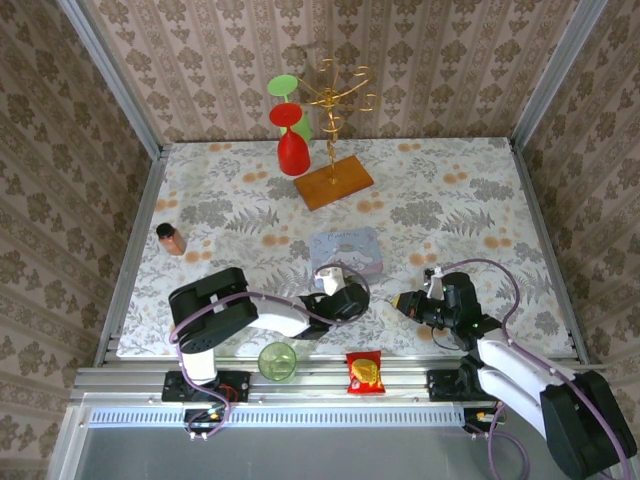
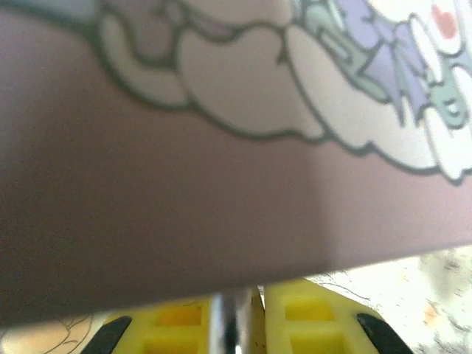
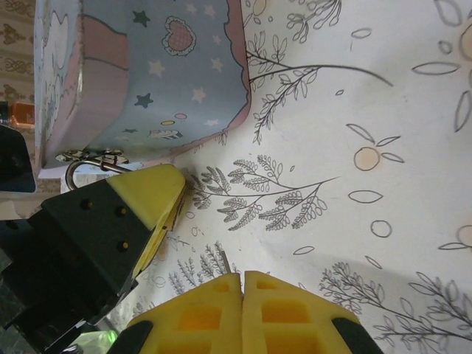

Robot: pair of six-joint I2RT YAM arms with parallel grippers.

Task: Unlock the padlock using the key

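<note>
Top external view, starting from the left: a little brown bottle stands on the floral table by itself. Next over, the left gripper is right up against the near edge of the pastel tin box. A green cup sits on the front rail below it. Further back there's a gold wire rack on a wooden base, with a red and a green glass hanging upside down on it.

On the left wrist cam the tin wall is super close. The yellow fingers are nearly together, pinching something silver with a brassy edge, which looks like the padlock.

The right wrist cam shows its silver shackle looped through the tin's latch, with the body tucked behind the left arm's fingers.

Further right there's a red snack packet on the rail. The right gripper hangs near the tin, pointing at it. Its pads are pressed together, and a slim grey tip pokes out of the seam, apparently the key.
</note>
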